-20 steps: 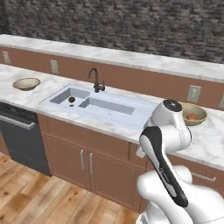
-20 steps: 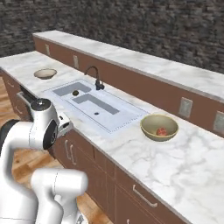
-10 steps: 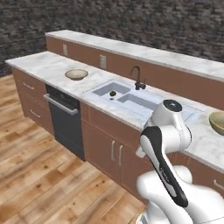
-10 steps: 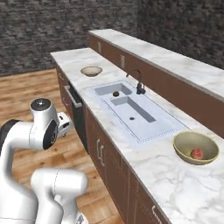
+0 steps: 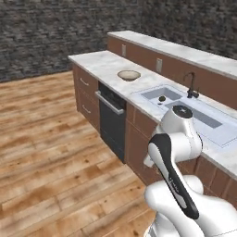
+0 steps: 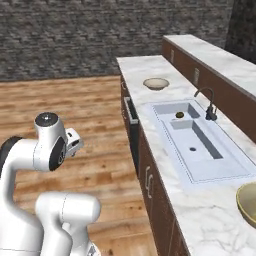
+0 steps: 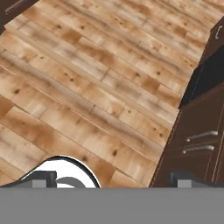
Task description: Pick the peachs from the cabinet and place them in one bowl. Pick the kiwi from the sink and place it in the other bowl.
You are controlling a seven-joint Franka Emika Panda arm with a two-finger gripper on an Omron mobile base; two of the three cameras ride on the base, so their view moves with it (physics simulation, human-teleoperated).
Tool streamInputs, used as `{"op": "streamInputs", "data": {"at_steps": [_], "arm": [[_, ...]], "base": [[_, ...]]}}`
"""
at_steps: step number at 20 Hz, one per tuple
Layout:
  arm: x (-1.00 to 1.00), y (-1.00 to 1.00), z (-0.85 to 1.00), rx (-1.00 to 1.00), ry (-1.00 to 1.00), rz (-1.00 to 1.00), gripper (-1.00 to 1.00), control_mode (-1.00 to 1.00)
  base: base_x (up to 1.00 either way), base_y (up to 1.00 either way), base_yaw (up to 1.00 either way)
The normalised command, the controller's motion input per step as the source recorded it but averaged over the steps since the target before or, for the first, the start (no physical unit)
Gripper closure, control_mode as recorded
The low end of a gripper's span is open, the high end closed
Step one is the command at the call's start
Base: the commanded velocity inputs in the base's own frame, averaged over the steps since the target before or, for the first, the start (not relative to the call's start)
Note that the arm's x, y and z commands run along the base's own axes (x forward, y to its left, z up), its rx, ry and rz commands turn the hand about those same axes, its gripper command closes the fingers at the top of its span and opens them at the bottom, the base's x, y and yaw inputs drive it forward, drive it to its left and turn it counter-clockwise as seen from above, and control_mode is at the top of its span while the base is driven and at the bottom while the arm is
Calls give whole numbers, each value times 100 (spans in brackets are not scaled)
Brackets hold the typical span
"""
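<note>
The kiwi is a small dark fruit lying in the left basin of the sink, near the basin's front wall; in the right base view it lies in the far basin of the sink, with the dark drain in the nearer, larger basin. A black faucet stands on the rim behind the basins. The brown-rimmed bowl sits on the marble counter to the left of the sink, well apart from it; the same bowl appears beyond the sink in the right base view. The tan bowl is cut off by the right edge of that view, on the counter on the near side of the sink; its contents cannot be told. A dark dishwasher is set under the counter roughly below the brown-rimmed bowl, to the left of the sink. The arm is folded close to the base, in front of the lower cabinets and clear of the counter. In the hand view the gripper points down at the plank floor, beside dark drawer fronts; its two fingertips stand fully apart and hold nothing.
</note>
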Motion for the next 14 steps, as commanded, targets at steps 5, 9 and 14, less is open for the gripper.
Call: {"op": "streamInputs", "data": {"at_steps": [5, 9, 14], "arm": [[0, 0, 0, 0, 0, 0, -100, 100], [0, 0, 0, 0, 0, 0, -100, 100], [0, 0, 0, 0, 0, 0, -100, 100]], "base": [[-4, 0, 50], [-4, 0, 50], [-4, 0, 50]]}}
